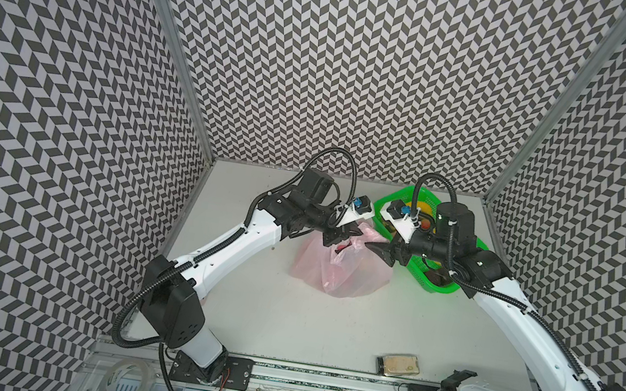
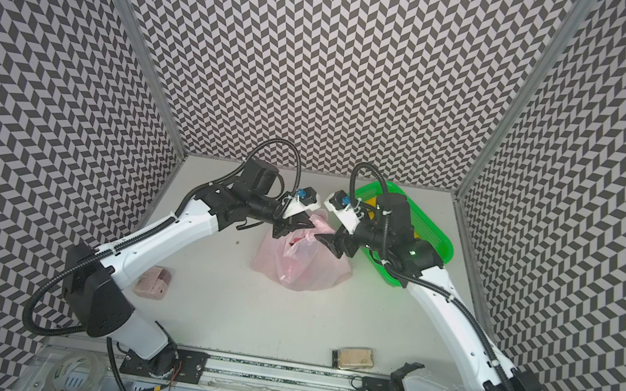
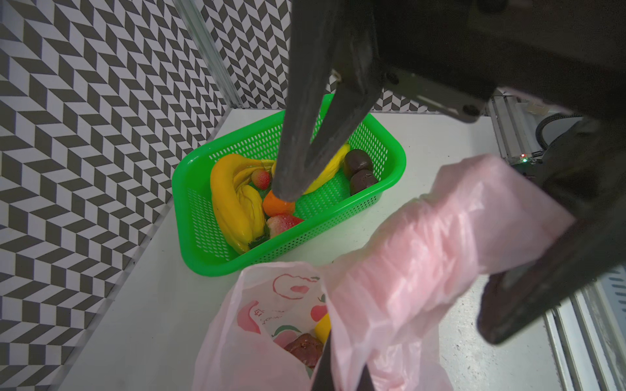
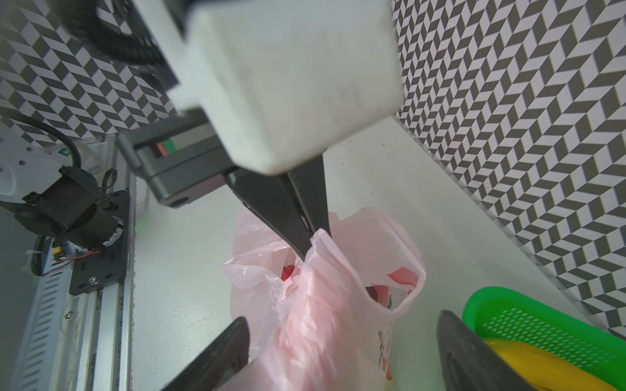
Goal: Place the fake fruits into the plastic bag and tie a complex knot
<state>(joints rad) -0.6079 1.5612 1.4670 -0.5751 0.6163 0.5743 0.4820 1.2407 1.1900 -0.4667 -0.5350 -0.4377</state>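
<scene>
Toward the back of the white table (image 1: 304,329), the plastic bag (image 1: 337,271) is seen standing with its mouth open, just beside the green mesh basket (image 3: 338,220), which is set near the back right corner. The bag's top is held up between the two arms. One edge of its rim is pinched by the left gripper (image 4: 310,241), whose jaws are clamped tight on the pink film. The right gripper (image 4: 342,320) is spread wide, and a bunched pink handle (image 3: 440,237) is found between its parted fingers (image 4: 223,352), not squeezed by them. Most of the fake fruits (image 3: 247,210) are left in the basket: yellow bananas (image 3: 220,189), two dark brown ones (image 3: 358,161), an orange (image 3: 276,207) and two strawberries (image 3: 283,223). Inside the bag, a dark brown fruit (image 3: 305,347), a yellow one (image 3: 323,326) and something red (image 4: 288,272) can be made out through the opening
</scene>
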